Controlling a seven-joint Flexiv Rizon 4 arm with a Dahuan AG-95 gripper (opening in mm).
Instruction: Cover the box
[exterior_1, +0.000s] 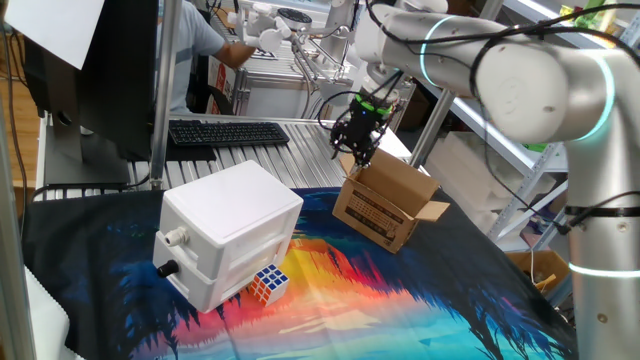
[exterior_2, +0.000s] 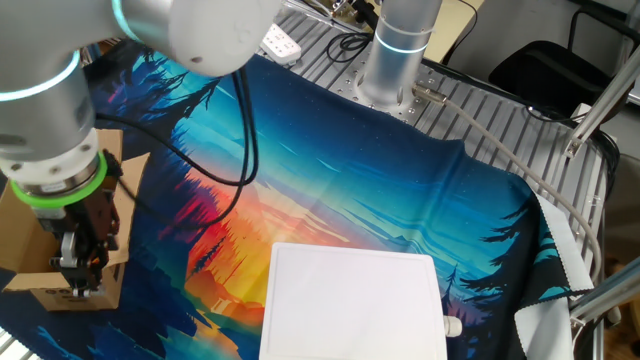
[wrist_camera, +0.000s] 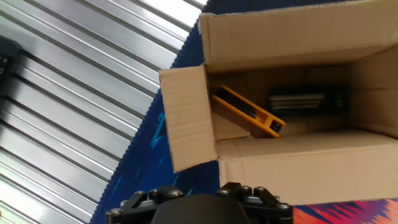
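The box (exterior_1: 380, 210) is a small brown cardboard carton with black print on its side, standing on the colourful cloth at the far right. Its top flaps stand open; in the hand view the box (wrist_camera: 298, 37) shows a yellow item (wrist_camera: 249, 112) and a dark item (wrist_camera: 305, 101) inside, with one end flap (wrist_camera: 186, 118) folded outward. My gripper (exterior_1: 360, 152) hangs just above the box's rear left edge. In the other fixed view the gripper (exterior_2: 82, 285) is over the box (exterior_2: 25, 235) at its near side. I see nothing between the fingers, and their gap is unclear.
A larger white plastic box with knobs (exterior_1: 230, 235) stands left of the carton, with a Rubik's cube (exterior_1: 270, 282) against its front. A black keyboard (exterior_1: 228, 132) lies behind on the slatted metal table (wrist_camera: 74, 93). The arm's base (exterior_2: 395, 50) stands at the cloth's right edge.
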